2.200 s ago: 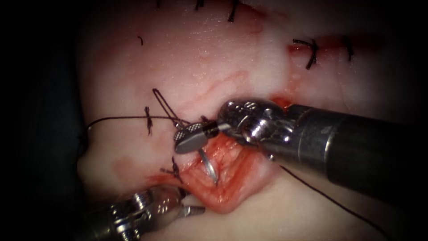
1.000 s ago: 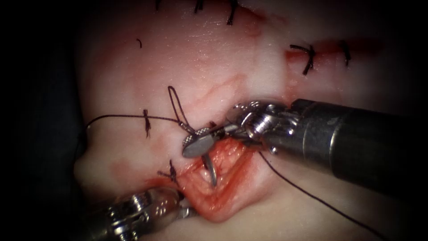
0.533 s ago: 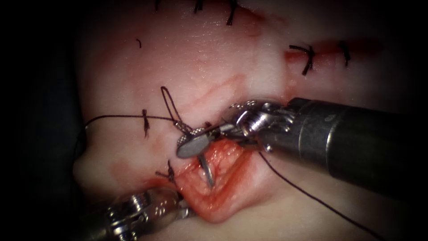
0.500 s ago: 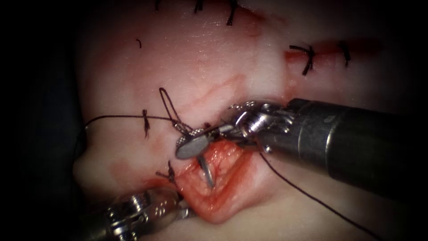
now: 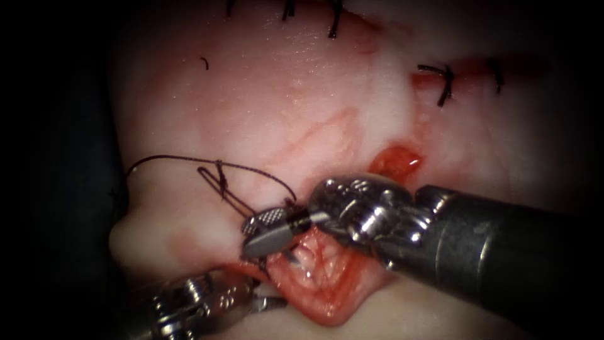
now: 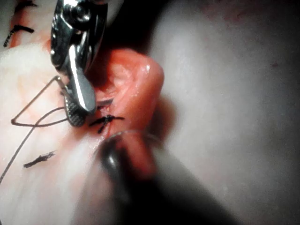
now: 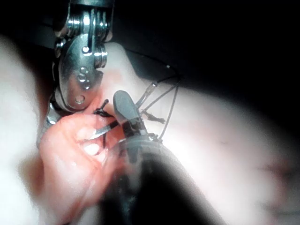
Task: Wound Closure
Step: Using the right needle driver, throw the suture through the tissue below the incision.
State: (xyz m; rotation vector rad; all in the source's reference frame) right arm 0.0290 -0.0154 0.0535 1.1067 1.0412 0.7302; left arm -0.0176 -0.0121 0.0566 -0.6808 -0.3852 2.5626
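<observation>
My right tool (image 5: 264, 230) reaches in from the right, its jaws shut on the curved needle (image 5: 290, 257) near the needle's back end. Only a short piece of needle shows below the jaws, and its tip is sunk in the left wall of the open cut (image 5: 324, 280). Dark thread (image 5: 189, 158) arcs over the pale tissue (image 5: 264, 94) left of the cut and folds into a narrow loop (image 5: 214, 183) by the jaws. My left tool (image 5: 261, 301) holds the cut's lower left edge. In the right wrist view the needle (image 7: 106, 129) crosses from my right tool (image 7: 123, 107) towards the lifted red edge.
Finished dark stitches (image 5: 443, 80) close the cut further up and to the right, with more (image 5: 333, 19) along the top edge. A small red gap (image 5: 395, 160) lies open just above the right tool's wrist. A stitch (image 6: 105, 120) sits beside the right tool's jaws (image 6: 75, 112).
My right tool has moved down and turned, pushing the needle deeper, so less of it shows. The thread loop has swung lower and flatter. The left tool has stayed at the cut's lower left edge.
</observation>
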